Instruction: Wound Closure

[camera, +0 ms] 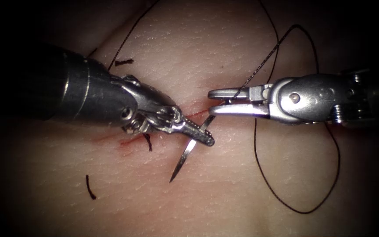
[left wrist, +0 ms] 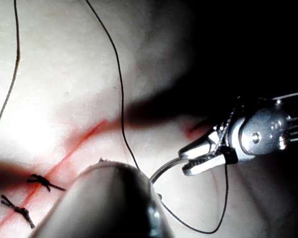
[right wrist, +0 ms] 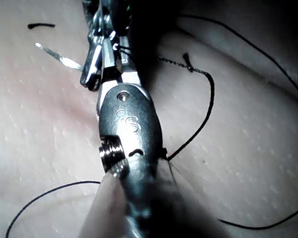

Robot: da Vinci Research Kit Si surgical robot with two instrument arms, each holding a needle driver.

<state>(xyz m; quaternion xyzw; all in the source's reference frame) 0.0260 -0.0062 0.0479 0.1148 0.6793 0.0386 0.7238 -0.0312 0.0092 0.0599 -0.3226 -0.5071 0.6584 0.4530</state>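
My left tool [camera: 205,137] comes in from the left with its jaws shut on the curved needle [camera: 188,154] at about mid-curve. The needle is out of the tissue [camera: 207,52], at the right end of the red cut [camera: 128,141], with its tip pointing down toward the near side. My right tool [camera: 211,102] stands open, its jaws on either side of the needle's tail end and the thread [camera: 259,68] there. In the left wrist view the needle [left wrist: 164,168] curves up into the right tool [left wrist: 188,158]. The right wrist view has the needle [right wrist: 59,58] beside the jaws.
The dark thread [camera: 303,211] loops widely over the tissue at the right and runs up and away. A stitch knot [camera: 148,141] sits on the cut under the left tool; one more knot lies further along. Cut thread ends [camera: 91,188] lie loose.
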